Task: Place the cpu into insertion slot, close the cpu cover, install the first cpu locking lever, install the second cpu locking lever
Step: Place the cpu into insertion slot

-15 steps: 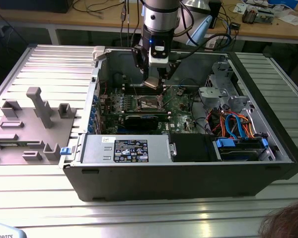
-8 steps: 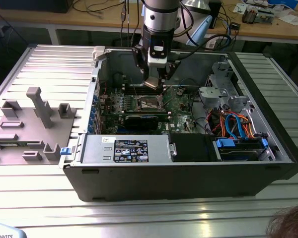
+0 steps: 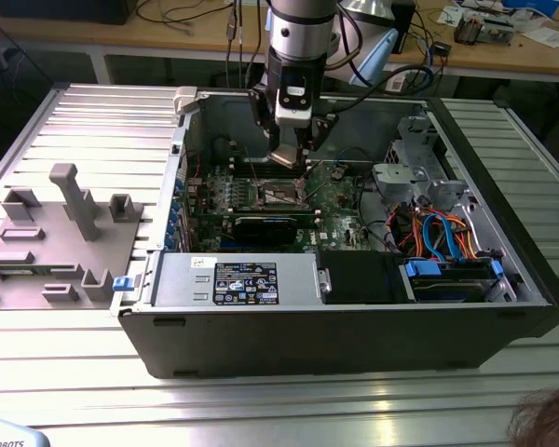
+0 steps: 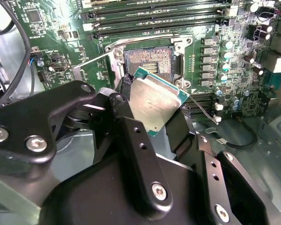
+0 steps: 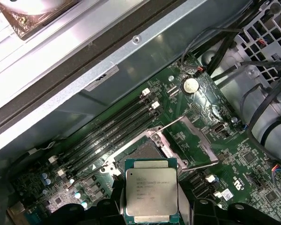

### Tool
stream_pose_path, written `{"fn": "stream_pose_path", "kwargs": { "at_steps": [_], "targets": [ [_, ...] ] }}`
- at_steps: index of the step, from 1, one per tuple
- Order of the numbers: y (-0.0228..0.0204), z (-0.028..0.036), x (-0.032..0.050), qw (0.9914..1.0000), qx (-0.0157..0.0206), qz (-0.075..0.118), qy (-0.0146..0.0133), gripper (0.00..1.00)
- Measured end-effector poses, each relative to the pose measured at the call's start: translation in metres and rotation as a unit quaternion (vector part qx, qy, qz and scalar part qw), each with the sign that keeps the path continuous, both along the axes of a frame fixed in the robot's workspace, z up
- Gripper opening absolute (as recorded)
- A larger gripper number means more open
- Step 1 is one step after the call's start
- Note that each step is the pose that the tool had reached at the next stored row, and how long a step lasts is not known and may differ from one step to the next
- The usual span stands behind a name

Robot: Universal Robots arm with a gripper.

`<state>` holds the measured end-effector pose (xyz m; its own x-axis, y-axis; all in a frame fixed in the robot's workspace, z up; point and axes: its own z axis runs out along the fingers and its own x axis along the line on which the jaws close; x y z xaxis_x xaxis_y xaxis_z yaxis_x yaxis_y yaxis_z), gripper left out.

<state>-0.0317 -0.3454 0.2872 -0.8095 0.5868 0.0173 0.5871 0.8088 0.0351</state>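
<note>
The fingers are clenched on the cpu, which hangs just above the bare insertion slot, cpu cover flipped open; to my eye it wants levelling and its corners squared to seat cleanly.

Faint lines of small print cross the metal top of the cpu in the first wrist view, too fine to make out. In the exterior view a black sticker with white print sits on the grey power supply box at the near side of the computer case; its words cannot be read. A small white label with a dark mark sits on the arm.
</note>
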Motion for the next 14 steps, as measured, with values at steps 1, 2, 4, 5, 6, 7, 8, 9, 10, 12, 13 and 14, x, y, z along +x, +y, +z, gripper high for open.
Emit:
{"fn": "stream_pose_path", "kwargs": {
  "at_steps": [1,2,4,5,6,7,8,9,10,12,13,14],
  "targets": [
    [0.0,0.0,0.0,1.0,0.0,-0.001,0.0,0.54],
    [0.0,-0.0001,0.0,0.99999,0.0,-0.004,-0.0001,0.54],
    [0.0,-0.0002,0.0,0.99997,-0.0001,-0.007,0.0,0.54],
    [0.0,-0.0002,0.0,0.99996,-0.0002,-0.009,0.0,0.54],
    [0.0,-0.0003,0.0,0.99994,-0.0002,-0.011,0.0,0.54],
    [0.0,-0.0003,0.0,0.99992,-0.0003,-0.012,0.0,0.54],
    [0.0,-0.0004,0.0,0.9999,-0.0003,-0.014,0.0,0.54],
    [0.0,-0.0004,0.0,0.99988,-0.0003,-0.016,0.0,0.54],
    [0.0,-0.0005,0.0,0.99986,-0.0003,-0.017,0.0,0.54],
    [0.0,-0.0005,0.0,0.9998,-0.0004,-0.02,0.0,0.54],
    [0.0,-0.0006,0.0,0.99978,-0.0004,-0.021,0.0,0.54],
    [0.0,-0.0006,0.0,0.99974,-0.0005,-0.023,0.0,0.54]
  ]
}}
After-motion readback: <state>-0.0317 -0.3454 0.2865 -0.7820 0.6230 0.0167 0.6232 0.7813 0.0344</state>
